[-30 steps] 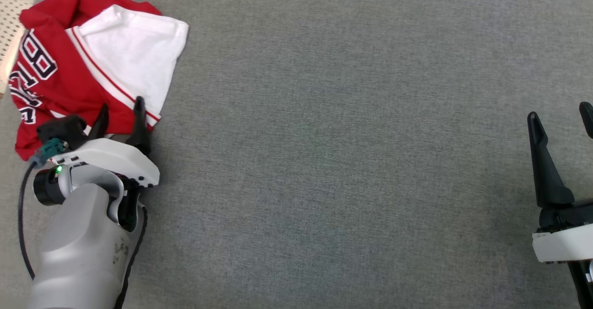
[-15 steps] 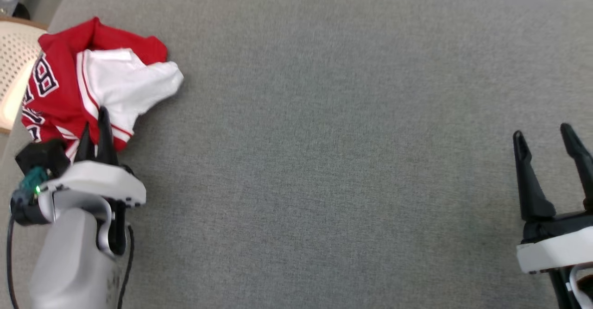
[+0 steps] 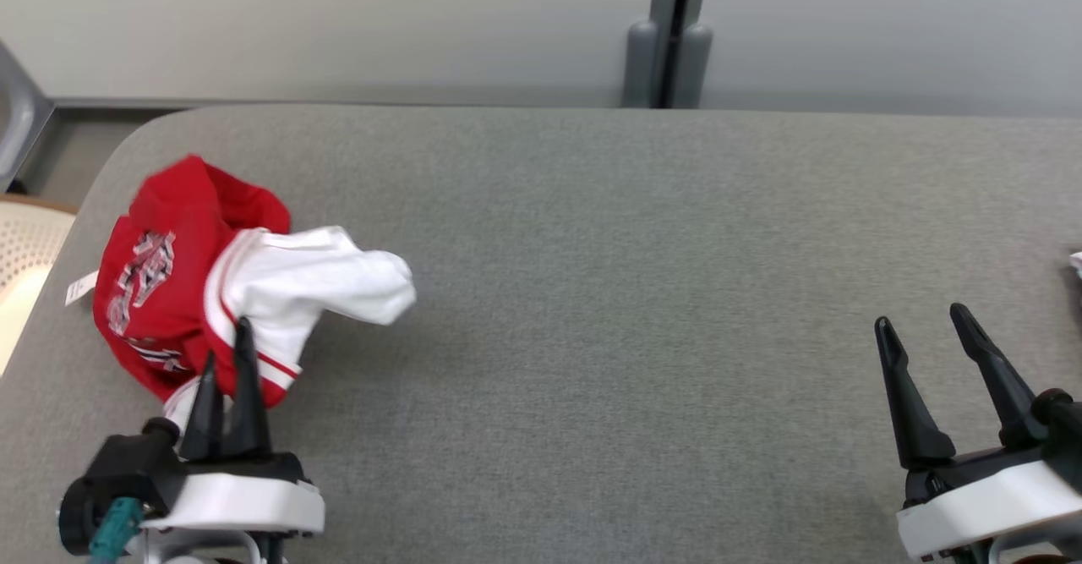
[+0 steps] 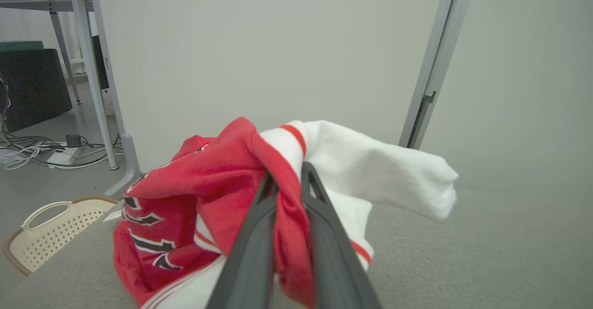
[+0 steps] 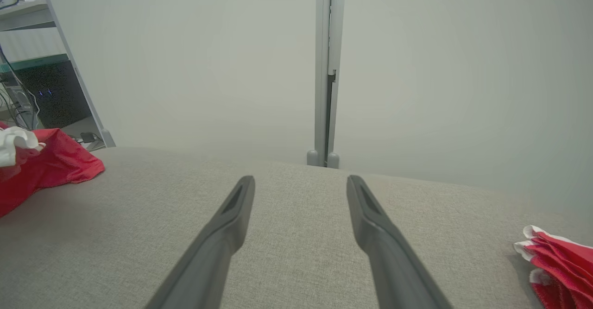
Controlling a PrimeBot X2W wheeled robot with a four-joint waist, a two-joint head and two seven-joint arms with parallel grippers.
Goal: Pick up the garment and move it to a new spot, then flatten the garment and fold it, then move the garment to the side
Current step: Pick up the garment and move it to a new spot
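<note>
**A:** Where does the head view look from?

**B:** From above, tilted down across the grey fabric-covered tabletop (image 3: 592, 293) toward a pale wall (image 3: 338, 23) and a grey vertical post (image 3: 668, 31).

**A:** And the wrist views?

**B:** Both sit low and face that wall. The camera behind the left gripper (image 4: 289, 172) is close against the red and white jersey (image 4: 185, 198). The one behind the right gripper (image 5: 301, 179) shows the same jersey at its left edge, well apart.

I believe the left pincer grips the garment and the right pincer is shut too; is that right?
Not quite: the right pincer is open, as the right wrist view shows. The left pincer does grip the garment.
</note>
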